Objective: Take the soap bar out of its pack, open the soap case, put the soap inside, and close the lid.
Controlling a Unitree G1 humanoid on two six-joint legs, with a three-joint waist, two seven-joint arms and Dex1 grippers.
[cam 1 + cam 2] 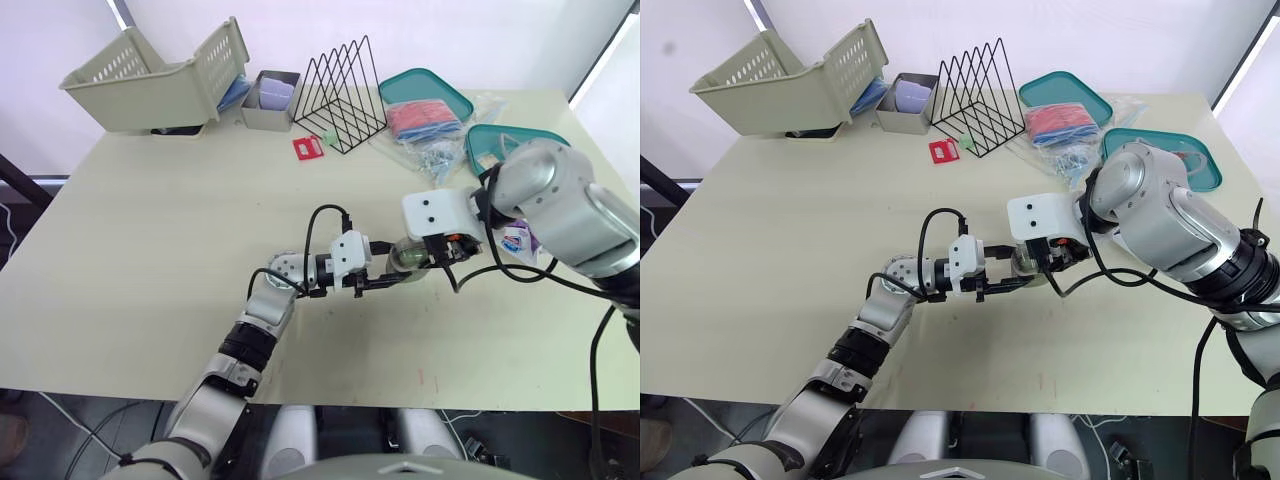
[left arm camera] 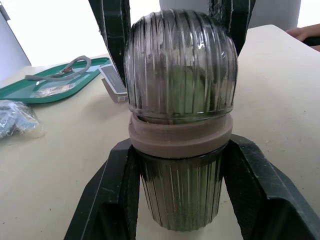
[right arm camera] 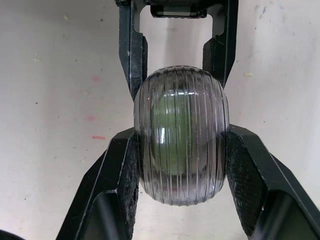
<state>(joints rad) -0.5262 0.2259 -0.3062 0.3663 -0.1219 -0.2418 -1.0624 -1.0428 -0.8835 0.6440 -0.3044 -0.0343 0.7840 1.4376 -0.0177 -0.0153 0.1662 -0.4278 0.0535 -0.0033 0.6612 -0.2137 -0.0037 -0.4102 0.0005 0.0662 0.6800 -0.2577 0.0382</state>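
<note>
My left gripper (image 1: 395,277) is nearest me. Its two fingers are clamped on the ribbed lower half of the soap case (image 1: 408,255), so the base cannot slip or twist while the other hand works on it. I hold the case low over the table (image 1: 150,250) and cannot tell whether it touches. The green soap (image 3: 172,131) shows through the ribbed wall, already inside.

At the case's far end my right gripper (image 1: 428,258) is closed on the clear domed lid (image 2: 180,65), which sits on the taupe ring (image 2: 180,139) of the base. With one hand on each half, I can press the lid against a base that stays put. I judge this to be the closing step, nearly done, though I cannot tell whether the lid is fully home.

Just right of the case lies a small printed pack (image 1: 518,240), out of the way and probably the wrapper. Well beyond the case are two teal trays (image 1: 425,92) (image 1: 495,142), a black wire rack (image 1: 340,95) with a red card (image 1: 308,147) beside it, a grey tin (image 1: 268,100) and, farthest left, a tipped basket (image 1: 150,80). They are far enough off to leave both arms room around the case.
</note>
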